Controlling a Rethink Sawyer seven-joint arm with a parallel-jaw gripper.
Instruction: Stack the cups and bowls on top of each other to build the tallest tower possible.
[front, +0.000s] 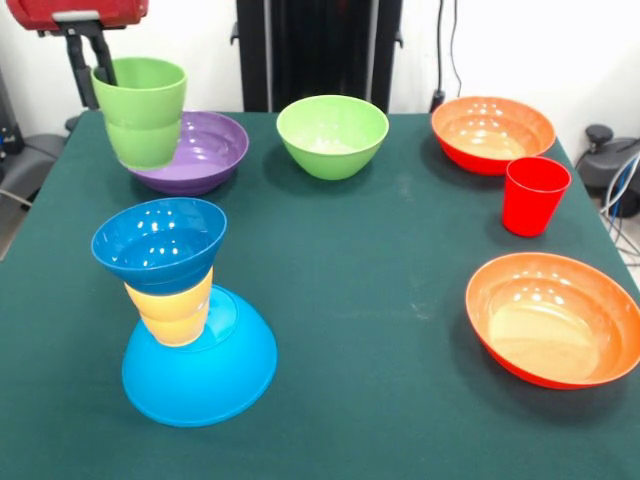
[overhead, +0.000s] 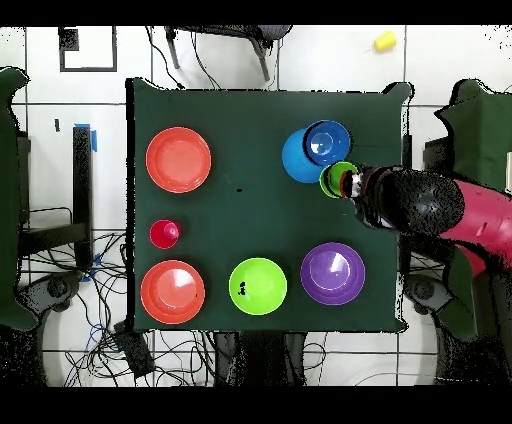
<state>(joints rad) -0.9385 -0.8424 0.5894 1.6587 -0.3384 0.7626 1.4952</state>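
I have the gripper (front: 103, 72) clamped on the rim of the green cup (front: 142, 110), one finger inside the mouth and the cup hanging upright off the tabletop. In the front view it hangs in front of the purple bowl (front: 200, 150), hiding part of that bowl's near rim. From overhead, the green cup (overhead: 338, 180) sits at the end of the arm (overhead: 430, 205), just beside the tower and apart from the purple bowl (overhead: 333, 273).

The tower (front: 185, 315) stands near one long edge of the green tabletop (front: 380, 330). Its base is the large light-blue bowl (front: 205, 370), turned upside down. On that rests a yellow cup (front: 172, 310), mouth up, and on the yellow cup sits the small dark-blue bowl (front: 160, 245), mouth up. The stack leans a little to one side in the front view.

The green bowl (front: 332, 135) sits upright near the middle of the robot-side edge, next to the purple bowl. One orange bowl (front: 492, 132) is at the corner beyond it, and the second orange bowl (front: 555, 318) lies further along that short edge toward the opposite corner. The red cup (front: 533, 195) stands upright between the two orange bowls, close to the short edge and touching neither. I can see only one yellow cup on the tabletop.
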